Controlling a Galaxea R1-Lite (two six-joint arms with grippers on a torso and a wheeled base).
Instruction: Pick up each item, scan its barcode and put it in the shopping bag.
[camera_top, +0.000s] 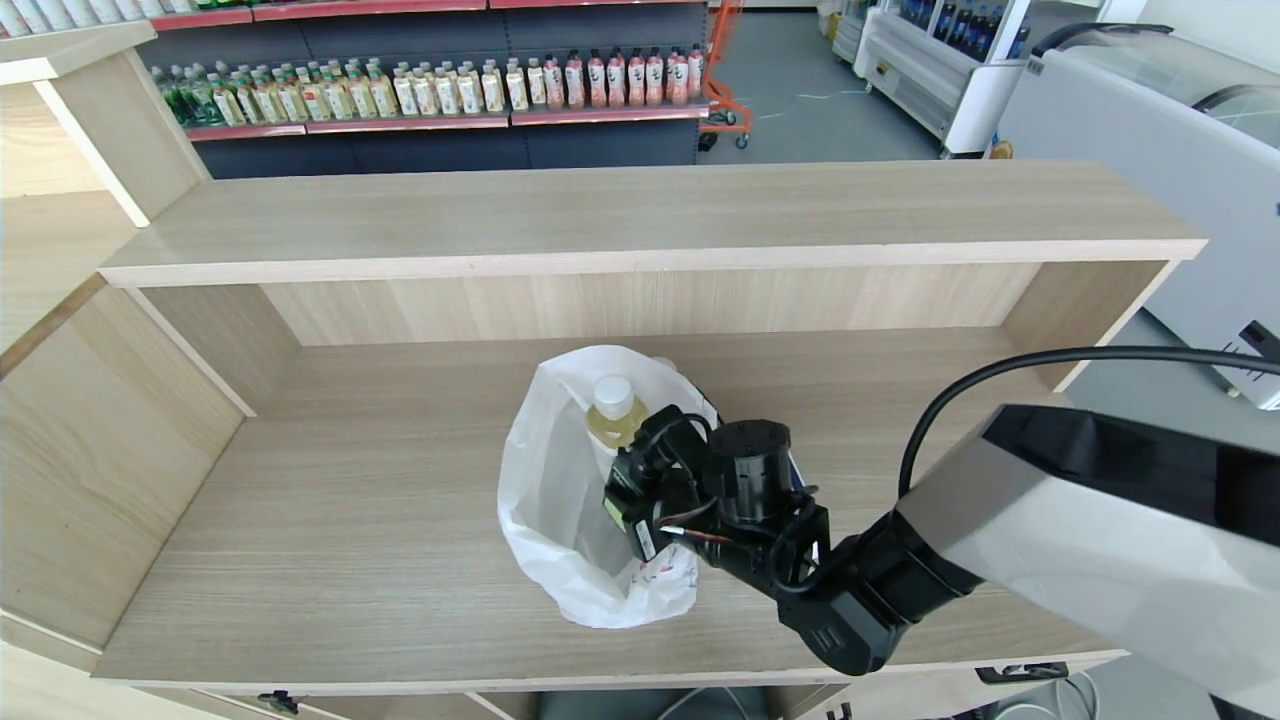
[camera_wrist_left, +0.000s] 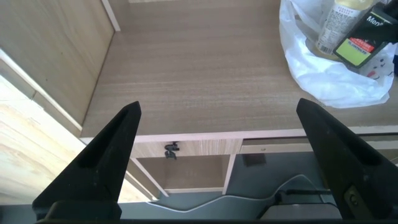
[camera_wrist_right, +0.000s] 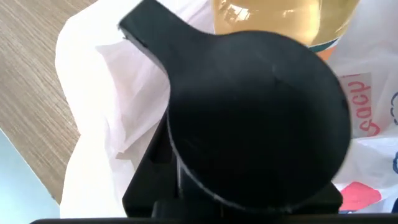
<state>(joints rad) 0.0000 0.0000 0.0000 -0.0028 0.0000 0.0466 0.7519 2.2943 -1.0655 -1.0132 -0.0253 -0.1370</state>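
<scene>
We judge the main risk to be the black item (camera_top: 620, 512) snagging the limp rim of the shopping bag (camera_top: 545, 520) or knocking the bottle (camera_top: 614, 408) standing inside, because the right gripper (camera_top: 640, 490) hangs close over the bag's mouth. That claw is partly open and most likely grips the item. The item is dark with a green and red label and sits tilted at the bag's mouth, while the left gripper (camera_wrist_left: 219, 112) gapes wide and empty above the counter's (camera_top: 350, 500) near edge.
</scene>
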